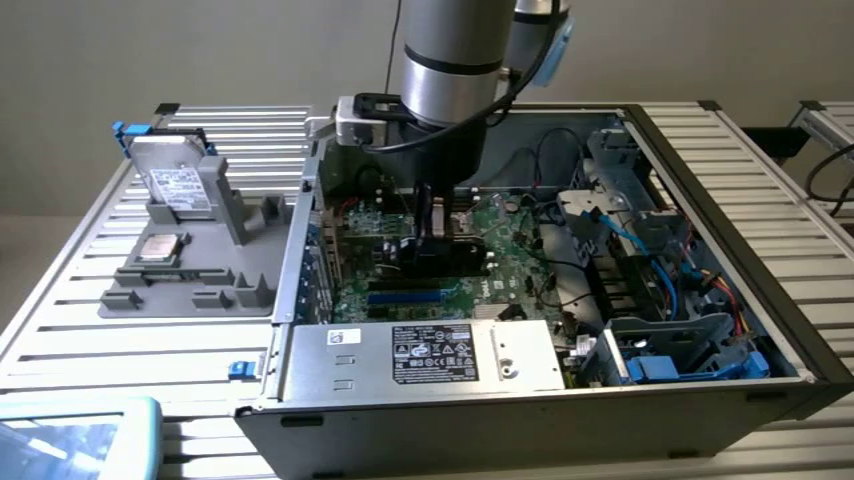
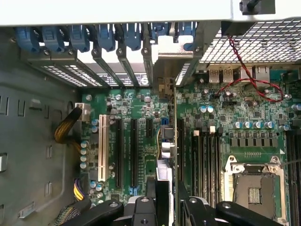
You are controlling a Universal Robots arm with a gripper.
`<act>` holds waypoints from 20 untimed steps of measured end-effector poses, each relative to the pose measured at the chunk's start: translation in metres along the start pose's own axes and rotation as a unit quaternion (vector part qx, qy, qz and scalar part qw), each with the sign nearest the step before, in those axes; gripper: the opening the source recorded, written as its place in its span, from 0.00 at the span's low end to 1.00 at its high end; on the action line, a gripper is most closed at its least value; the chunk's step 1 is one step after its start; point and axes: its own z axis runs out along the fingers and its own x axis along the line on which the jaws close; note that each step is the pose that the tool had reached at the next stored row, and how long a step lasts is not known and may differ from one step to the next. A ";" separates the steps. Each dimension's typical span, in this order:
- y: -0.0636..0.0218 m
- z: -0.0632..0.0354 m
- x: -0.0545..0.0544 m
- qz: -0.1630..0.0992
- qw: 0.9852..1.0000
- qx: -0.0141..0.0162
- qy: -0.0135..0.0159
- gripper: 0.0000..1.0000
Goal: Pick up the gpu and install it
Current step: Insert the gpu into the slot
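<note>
The gpu [image 2: 165, 61] hangs edge-on between my fingers [image 2: 150, 190], its silver end bracket toward the row of rear slot covers. My gripper [image 2: 167, 188] is shut on it, just above the black expansion slots [image 2: 134, 150] of the green motherboard [image 2: 221, 108]. I cannot tell whether the card's lower edge touches a slot. In the exterior view my gripper [image 1: 430, 248] reaches straight down into the open computer case [image 1: 694, 150], over the middle of the motherboard [image 1: 514, 245].
A grey fixture [image 1: 200, 270] on the exterior view's left holds a silver hard drive [image 1: 174, 185] and a processor chip [image 1: 160, 248]. The power supply [image 1: 420, 355] fills the case's near side. Cables and a drive cage [image 1: 641, 250] crowd the right. An open processor socket [image 2: 254, 188] lies beside the memory slots.
</note>
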 end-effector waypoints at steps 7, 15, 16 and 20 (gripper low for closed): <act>0.0023 0.0059 0.000 0.000 1.000 -0.002 -0.001 0.27; 0.0034 0.0138 0.001 0.000 1.000 -0.004 -0.001 0.27; 0.0037 0.0142 0.001 0.000 1.000 -0.004 -0.001 0.27; 0.0044 0.0164 0.002 0.000 1.000 -0.005 -0.002 0.27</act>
